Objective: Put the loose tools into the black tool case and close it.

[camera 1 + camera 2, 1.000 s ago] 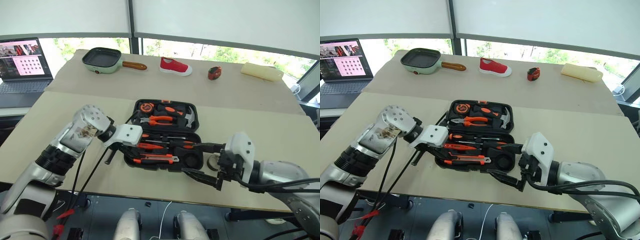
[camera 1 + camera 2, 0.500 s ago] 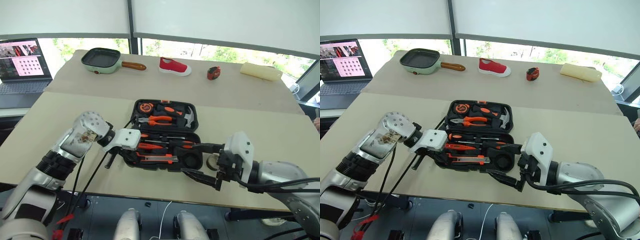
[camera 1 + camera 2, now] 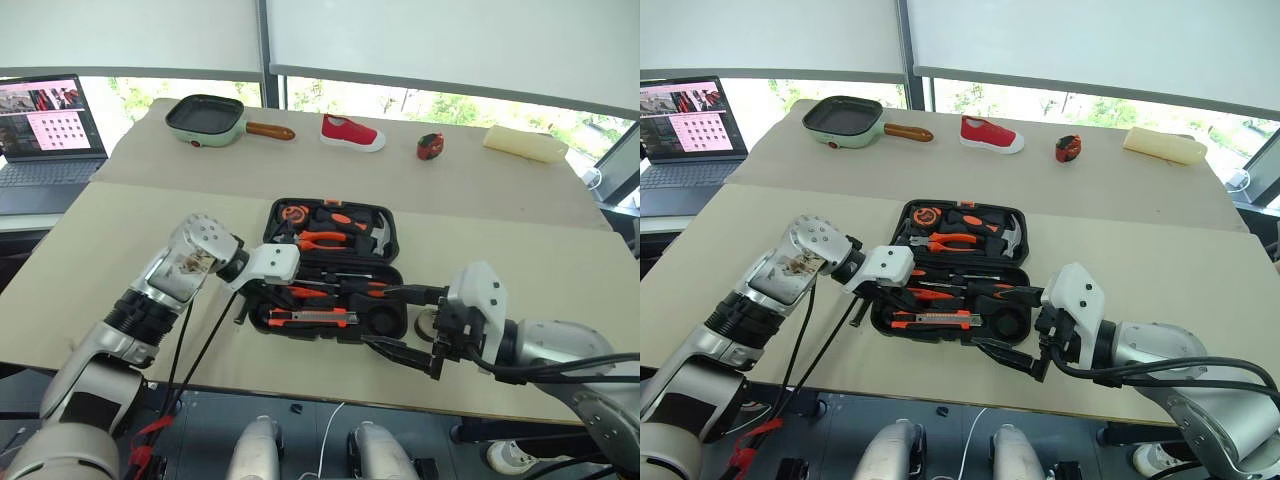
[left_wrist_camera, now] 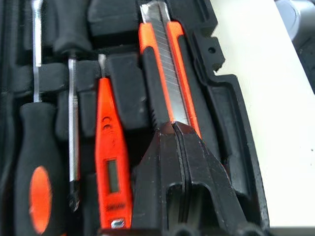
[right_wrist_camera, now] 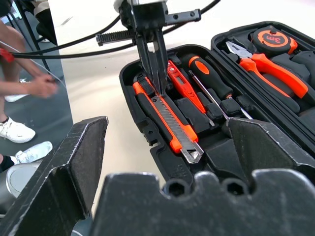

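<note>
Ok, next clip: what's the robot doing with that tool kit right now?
The black tool case lies open on the table. The left gripper, fingers shut, presses its tips on the handle end of the utility knife, which lies in the case's front slot. Beside it lie the tester screwdriver and two screwdrivers. The right gripper hangs wide open and empty at the case's right end. The grey tape roll sits on the table just outside the case.
</note>
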You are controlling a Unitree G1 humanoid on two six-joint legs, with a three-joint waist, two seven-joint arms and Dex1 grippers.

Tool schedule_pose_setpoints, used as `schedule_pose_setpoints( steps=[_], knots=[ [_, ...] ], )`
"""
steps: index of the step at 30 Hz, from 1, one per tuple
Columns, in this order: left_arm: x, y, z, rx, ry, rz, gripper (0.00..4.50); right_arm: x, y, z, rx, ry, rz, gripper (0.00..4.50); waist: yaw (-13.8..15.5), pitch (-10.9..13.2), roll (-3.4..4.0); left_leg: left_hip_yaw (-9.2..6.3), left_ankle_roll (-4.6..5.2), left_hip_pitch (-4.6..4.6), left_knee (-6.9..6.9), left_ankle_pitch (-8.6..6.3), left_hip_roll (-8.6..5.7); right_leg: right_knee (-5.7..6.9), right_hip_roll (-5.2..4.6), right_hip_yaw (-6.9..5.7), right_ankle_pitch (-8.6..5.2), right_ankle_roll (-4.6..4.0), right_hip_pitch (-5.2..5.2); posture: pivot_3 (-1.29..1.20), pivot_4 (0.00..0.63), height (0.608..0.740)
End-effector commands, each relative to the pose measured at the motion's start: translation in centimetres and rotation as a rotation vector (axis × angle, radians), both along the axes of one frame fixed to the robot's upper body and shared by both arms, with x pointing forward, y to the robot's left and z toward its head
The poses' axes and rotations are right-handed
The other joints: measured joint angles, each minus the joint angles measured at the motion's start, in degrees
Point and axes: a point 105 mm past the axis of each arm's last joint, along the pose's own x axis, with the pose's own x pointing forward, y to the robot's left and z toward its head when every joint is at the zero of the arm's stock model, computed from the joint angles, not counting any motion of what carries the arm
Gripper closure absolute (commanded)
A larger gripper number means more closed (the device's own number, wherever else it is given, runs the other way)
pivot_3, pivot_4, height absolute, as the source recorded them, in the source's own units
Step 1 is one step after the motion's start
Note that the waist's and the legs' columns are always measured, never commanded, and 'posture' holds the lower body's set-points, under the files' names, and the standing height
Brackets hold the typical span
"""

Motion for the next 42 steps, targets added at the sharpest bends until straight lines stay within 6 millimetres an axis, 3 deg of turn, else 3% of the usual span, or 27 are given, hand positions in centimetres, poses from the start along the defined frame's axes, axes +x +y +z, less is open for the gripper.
schedule_pose_setpoints(
  steps=[1,6,13,15,18,21,25,29,31,35,42],
  knots=[
    [-0.3,-0.3,-0.2,0.027,-0.032,-0.033,4.46,-0.3,0.2,0.6,0.005,-0.031,0.009,0.00,0.0,0.0,0.00,0.00,0.00,0.00,0.00,0.00,0.00,0.00,0.00,0.00,0.00,0.00,0.00,0.00,0.150,0.740],
    [0.0,0.2,-2.4,0.084,-0.053,-0.040,4.46,-0.6,0.4,0.6,0.010,-0.027,0.011,0.00,0.1,0.0,0.00,0.00,0.00,0.03,0.00,0.00,-0.01,-0.01,-0.01,0.00,0.00,0.00,0.05,0.00,0.150,0.740],
    [-0.1,0.0,-3.3,0.067,-0.042,-0.041,4.46,-0.7,0.2,0.4,0.004,-0.023,0.006,0.00,0.1,-0.1,0.08,-0.01,0.01,0.41,0.07,-0.01,0.00,-0.06,-0.02,-0.03,0.00,0.01,0.53,0.00,0.150,0.740],
    [-0.2,-0.1,-2.9,0.029,-0.038,-0.034,4.46,-0.7,0.1,0.3,-0.003,-0.023,-0.001,0.00,0.1,-0.1,0.09,-0.03,0.01,0.56,0.06,-0.02,0.01,-0.09,-0.03,-0.07,-0.01,0.01,0.70,0.00,0.150,0.740],
    [0.1,-1.2,-0.2,-0.195,-0.042,0.024,4.46,-0.3,-1.0,0.0,-0.024,-0.032,-0.067,0.00,0.1,-0.1,0.12,-0.03,0.02,0.60,0.06,-0.03,0.00,-0.13,-0.05,-0.08,-0.01,0.01,0.77,0.00,0.150,0.740],
    [0.6,-1.1,3.2,-0.417,-0.051,0.117,3.78,0.1,-4.1,-0.9,-0.056,-0.002,-0.211,0.00,0.2,-0.1,0.10,-0.08,0.04,0.46,0.07,-0.03,0.00,-0.13,-0.06,-0.13,-0.02,0.03,0.69,0.00,0.150,0.740],
    [-0.8,0.0,6.7,-0.581,0.051,0.178,2.27,-1.3,-9.5,-1.7,-0.102,0.059,-0.388,0.00,0.2,0.0,0.10,-0.18,0.04,0.33,0.09,-0.03,-0.03,-0.13,-0.08,-0.20,-0.03,0.08,0.63,0.00,0.150,0.740],
    [-3.1,1.4,7.7,-0.604,0.121,0.167,0.76,-3.2,-13.5,-1.8,-0.158,0.103,-0.490,0.00,-0.3,-0.1,0.26,-0.18,0.04,0.50,0.05,-0.04,-0.02,-0.18,-0.07,-0.18,-0.05,0.10,0.77,0.00,0.150,0.740],
    [-4.3,2.2,7.5,-0.575,0.139,0.161,0.07,-3.9,-14.5,-1.7,-0.188,0.123,-0.494,0.00,-0.6,-0.1,0.27,-0.15,0.03,0.68,-0.03,-0.05,-0.01,-0.19,-0.07,-0.15,-0.16,0.17,0.87,0.00,0.150,0.740],
    [-5.4,2.8,7.0,-0.541,0.151,0.166,0.07,-3.6,-14.1,-1.9,-0.223,0.129,-0.431,0.00,-1.1,-0.1,0.26,-0.13,0.02,0.87,-0.18,-0.05,0.02,-0.28,-0.06,-0.12,-0.29,0.12,0.94,0.00,0.150,0.740],
    [-5.8,2.3,6.5,-0.528,0.128,0.183,0.07,0.1,-10.2,-3.6,-0.265,0.093,-0.272,0.00,-1.2,0.0,0.27,-0.10,0.02,0.88,-0.30,-0.05,0.00,-0.44,-0.06,-0.07,-0.24,0.03,0.93,0.00,0.150,0.740]
  ],
)
